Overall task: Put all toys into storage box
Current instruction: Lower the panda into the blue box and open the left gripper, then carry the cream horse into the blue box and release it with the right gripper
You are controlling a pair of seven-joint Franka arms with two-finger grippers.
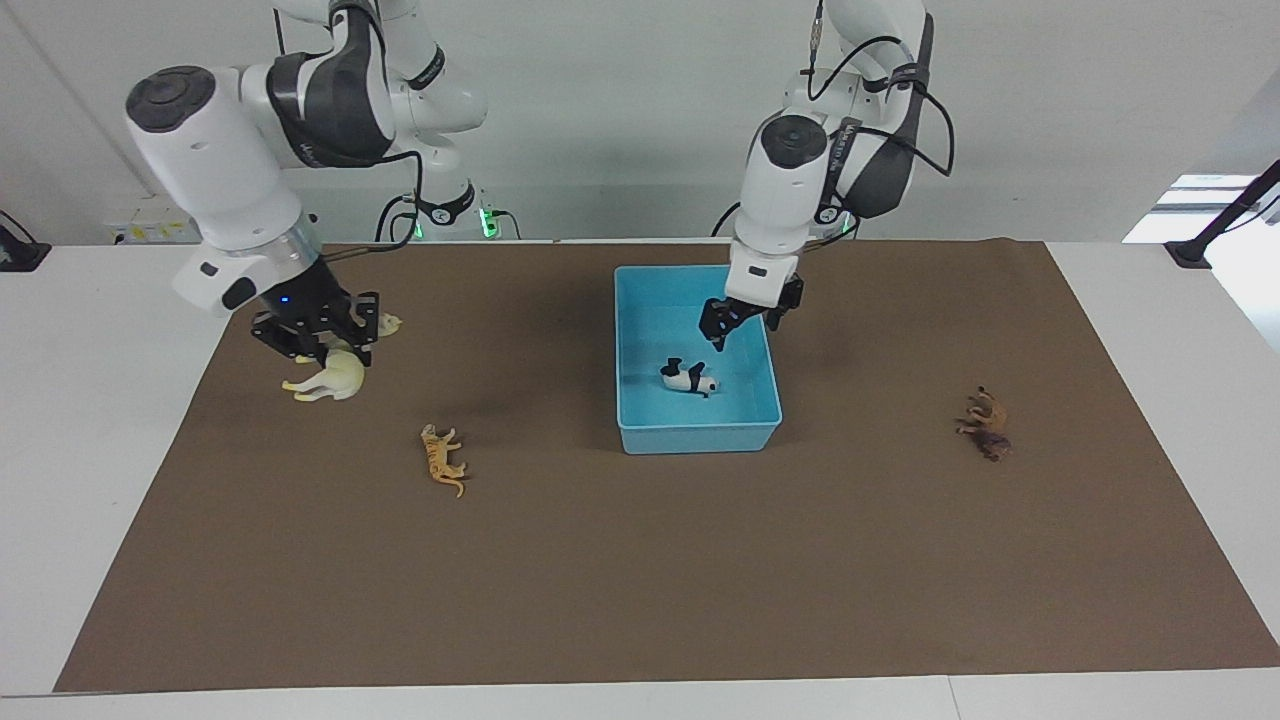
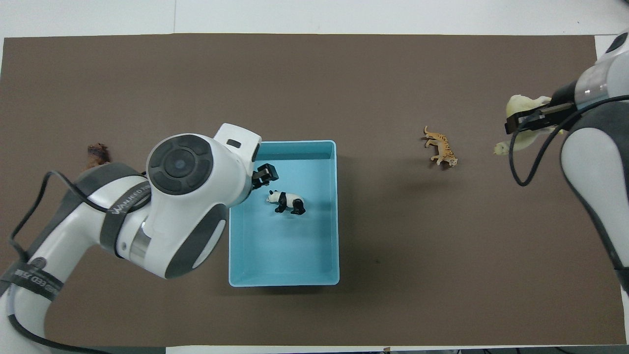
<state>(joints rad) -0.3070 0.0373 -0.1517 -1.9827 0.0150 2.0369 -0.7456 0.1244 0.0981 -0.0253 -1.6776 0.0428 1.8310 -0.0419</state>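
Two grippers are at work over the brown mat (image 1: pixel 640 580). The left gripper (image 1: pixel 738 320) hangs over the storage box (image 1: pixel 697 437), above the wall on the left arm's side, with its fingers spread apart and nothing between them. Just below it the panda (image 1: pixel 689 378) lies on its side on the floor of the box, free of the fingers; in the overhead view it sits in the half of the box farther from the robots.

The right gripper (image 1: pixel 318 340) is up over the right arm's end of the mat, its fingers clamped on the cream long-necked figurine (image 1: pixel 330 379), which hangs beneath them with its legs pointing toward the right arm's end of the table and its head poking out beside the fingers.

On the mat between that gripper and the box, farther from the robots than either, the tiger (image 1: pixel 442 458) lies flat. The lion (image 1: pixel 985 424) lies on the mat well apart from the box, toward the left arm's end of the table.
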